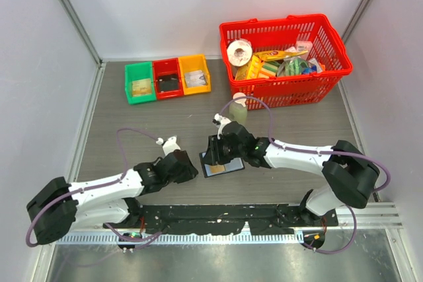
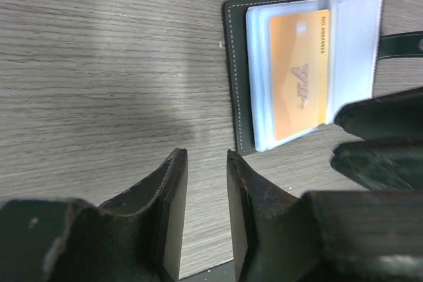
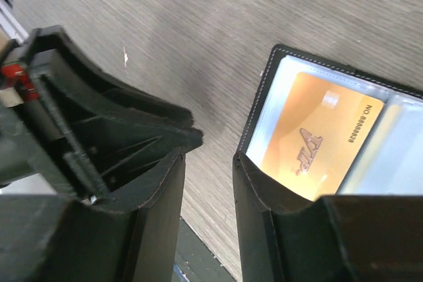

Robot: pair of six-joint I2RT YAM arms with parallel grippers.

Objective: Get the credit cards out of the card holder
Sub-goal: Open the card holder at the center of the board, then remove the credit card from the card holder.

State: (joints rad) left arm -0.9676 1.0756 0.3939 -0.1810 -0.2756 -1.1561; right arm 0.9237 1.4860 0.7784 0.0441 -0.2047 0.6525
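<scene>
The small black folding card holder is laid open, inner side up, on the grey wood-pattern bench. It is about in the middle between the left and right edges, and nearer to the near edge than to the far one. A yellow-orange plastic credit card is seen inside one of its clear pale sleeves. The card is fully seated, and no part of it is drawn out. Whether other cards are kept in the remaining sleeves cannot be told.

The left tool is held low just beside the card holder, on the side toward the left edge of the bench. Its jaws are parted by a narrow gap only, and nothing is held between them. The right tool is placed at the card holder, with one finger over its corner. Contact cannot be confirmed. Its jaws are parted moderately, and nothing is gripped.

The opening step is judged to be done. The removal itself is not yet begun, since no card is seen outside on the bench.
</scene>
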